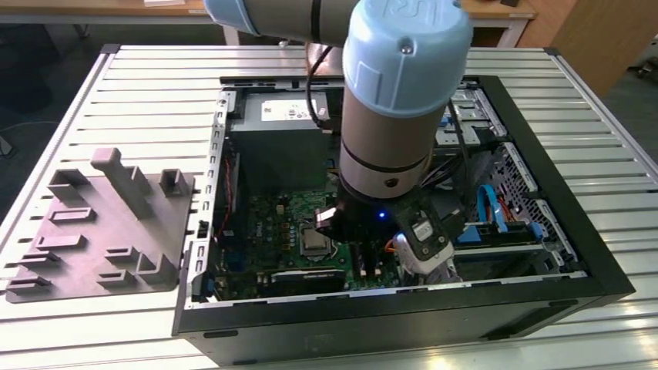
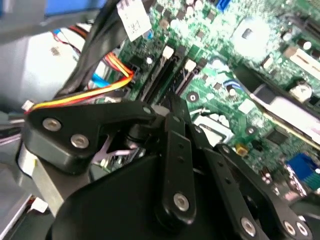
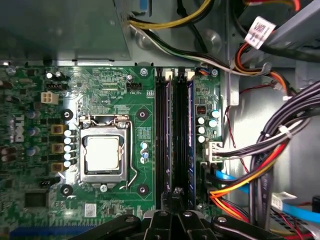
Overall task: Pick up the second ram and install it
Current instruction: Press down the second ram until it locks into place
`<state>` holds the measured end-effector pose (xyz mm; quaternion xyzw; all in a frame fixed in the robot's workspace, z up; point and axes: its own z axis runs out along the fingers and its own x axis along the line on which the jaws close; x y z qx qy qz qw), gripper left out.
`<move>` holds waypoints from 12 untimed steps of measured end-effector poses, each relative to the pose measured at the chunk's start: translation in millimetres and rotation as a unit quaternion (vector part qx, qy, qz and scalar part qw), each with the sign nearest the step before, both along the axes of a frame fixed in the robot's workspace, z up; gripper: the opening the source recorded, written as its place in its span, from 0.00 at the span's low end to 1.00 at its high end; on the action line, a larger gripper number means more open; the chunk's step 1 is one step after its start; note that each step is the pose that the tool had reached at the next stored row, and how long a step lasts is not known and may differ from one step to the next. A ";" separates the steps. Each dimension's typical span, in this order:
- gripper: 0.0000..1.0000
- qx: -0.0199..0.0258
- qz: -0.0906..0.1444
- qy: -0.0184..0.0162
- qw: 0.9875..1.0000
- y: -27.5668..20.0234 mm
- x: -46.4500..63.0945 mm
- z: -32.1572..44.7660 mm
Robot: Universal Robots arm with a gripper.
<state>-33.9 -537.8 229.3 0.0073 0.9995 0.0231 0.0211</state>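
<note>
The case (image 1: 535,254) lies open on the slatted surface (image 1: 154,92), nearer the edge on the exterior view's right. This turns the board (image 3: 45,165) upward, so the slots can be reached straight from above. A grey fixture (image 1: 103,231) sits near the opposite edge, well apart from the work. The arm (image 1: 401,116) is lowered into the case over the board's corner nearest the cable bundle (image 3: 280,145). The pincer (image 3: 176,196) is seen in both wrist views with its fingers (image 2: 167,120) drawn together and nothing visible between them, so it is judged clenched and empty. It is poised at one end of the two black slots (image 3: 164,140), just beside the socket (image 3: 102,152). A bluish stick, taken to be the second ram (image 3: 190,135), stands on edge in the slot farther from the socket. It runs parallel to its neighbour and appears level along its length. This placement suggests the stick has been set in the slot, and that the clenched tips are kept over the slots for pressing rather than grasping. Whether the end latches are locked, and whether the nearer slot holds a stick, cannot be told.
</note>
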 end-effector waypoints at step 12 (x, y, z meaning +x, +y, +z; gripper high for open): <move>0.10 0.000 0.000 0.000 1.000 0.4 0.1 15.8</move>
